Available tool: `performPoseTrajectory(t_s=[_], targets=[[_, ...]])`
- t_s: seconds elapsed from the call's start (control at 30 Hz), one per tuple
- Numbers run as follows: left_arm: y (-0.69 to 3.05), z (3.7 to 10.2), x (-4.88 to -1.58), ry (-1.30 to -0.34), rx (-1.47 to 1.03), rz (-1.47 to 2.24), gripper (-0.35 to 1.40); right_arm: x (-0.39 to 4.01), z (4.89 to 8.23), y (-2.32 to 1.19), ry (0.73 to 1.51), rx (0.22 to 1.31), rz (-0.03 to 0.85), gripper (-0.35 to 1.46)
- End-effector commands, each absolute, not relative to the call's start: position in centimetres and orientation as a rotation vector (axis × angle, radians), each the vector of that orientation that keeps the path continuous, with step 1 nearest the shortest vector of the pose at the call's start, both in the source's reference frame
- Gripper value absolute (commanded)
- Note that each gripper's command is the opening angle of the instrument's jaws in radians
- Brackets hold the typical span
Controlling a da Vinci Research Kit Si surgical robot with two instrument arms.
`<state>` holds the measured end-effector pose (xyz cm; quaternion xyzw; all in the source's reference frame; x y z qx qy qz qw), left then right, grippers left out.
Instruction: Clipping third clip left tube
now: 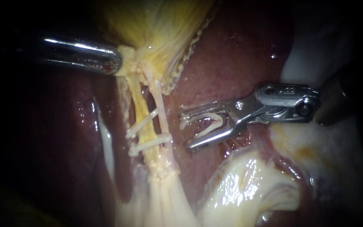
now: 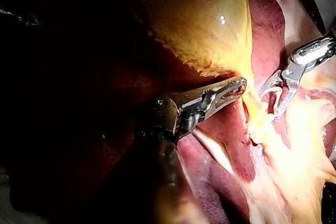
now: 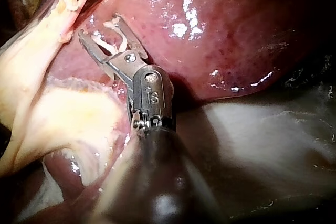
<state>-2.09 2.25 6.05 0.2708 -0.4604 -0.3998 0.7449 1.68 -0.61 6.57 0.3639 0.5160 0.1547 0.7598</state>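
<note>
Two tubes run down from the gallbladder (image 1: 160,25): the yellowish left tube (image 1: 136,101) and the pale right tube (image 1: 160,110). Two white clips (image 1: 141,124) (image 1: 150,143) lie across them, one below the other. My right instrument (image 1: 185,131) stands to the right of the tubes, not touching them. Its jaws stand wide apart with a white clip (image 1: 209,117) seated between them, which also shows in the right wrist view (image 3: 107,38). My left instrument (image 1: 119,63) is shut on the tissue at the gallbladder's neck (image 1: 127,54), above the clips.
Dark red liver (image 1: 232,54) lies behind and to both sides of the tubes. Pale, glistening fatty tissue (image 1: 248,185) bulges below my right instrument. In the left wrist view the gallbladder (image 2: 199,19) hangs over my left instrument (image 2: 242,84).
</note>
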Motion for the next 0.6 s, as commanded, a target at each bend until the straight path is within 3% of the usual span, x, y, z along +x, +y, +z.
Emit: performPoseTrajectory(t_s=[0.03,0.13,0.33,0.6], targets=[[2.25,6.05,-2.09,-1.008,0.593,-0.875,-0.35,1.68,6.56,-0.61,1.123,0.792,0.337,0.42],[2.25,6.07,-2.08,-1.008,0.593,-0.875,-0.35,1.65,6.50,-0.62,1.120,0.803,0.346,0.42],[2.25,6.08,-2.08,-1.008,0.593,-0.874,-0.35,1.56,6.14,-0.66,1.083,0.810,0.472,0.42],[2.26,6.10,-2.07,-1.008,0.593,-0.874,-0.35,1.55,5.48,-0.59,0.909,0.750,0.491,0.42]])
